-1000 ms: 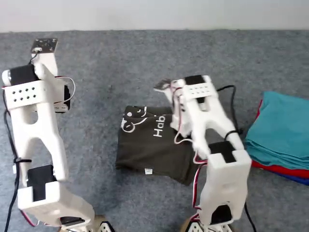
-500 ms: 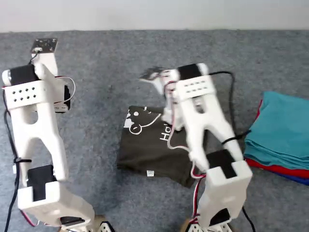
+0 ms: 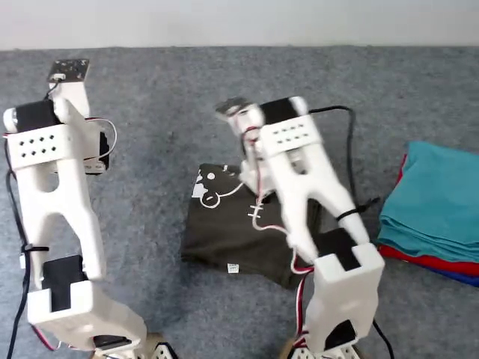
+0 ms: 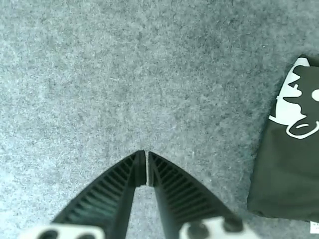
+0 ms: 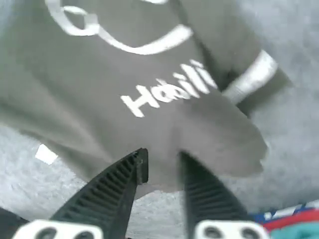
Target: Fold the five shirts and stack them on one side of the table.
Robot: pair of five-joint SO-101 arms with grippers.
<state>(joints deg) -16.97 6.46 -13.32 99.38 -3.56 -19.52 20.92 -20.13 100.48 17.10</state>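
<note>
Hovering my right gripper [image 5: 162, 155] over the dark grey shirt [image 5: 99, 64] lying mid-table, fingers slightly parted, gripping nothing, shirt edge beneath the tips. Left gripper [image 4: 147, 155] is sitting pinched closed, empty, over bare carpet [image 4: 99, 74], shirt off beside it.

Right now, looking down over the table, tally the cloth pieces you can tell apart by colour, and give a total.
Dark grey shirt, lying alone: 1
Teal layer, top of the stack: 1
Red layer: 1
Blue layer, at the bottom: 1
Total: 4 that can be told apart
</note>
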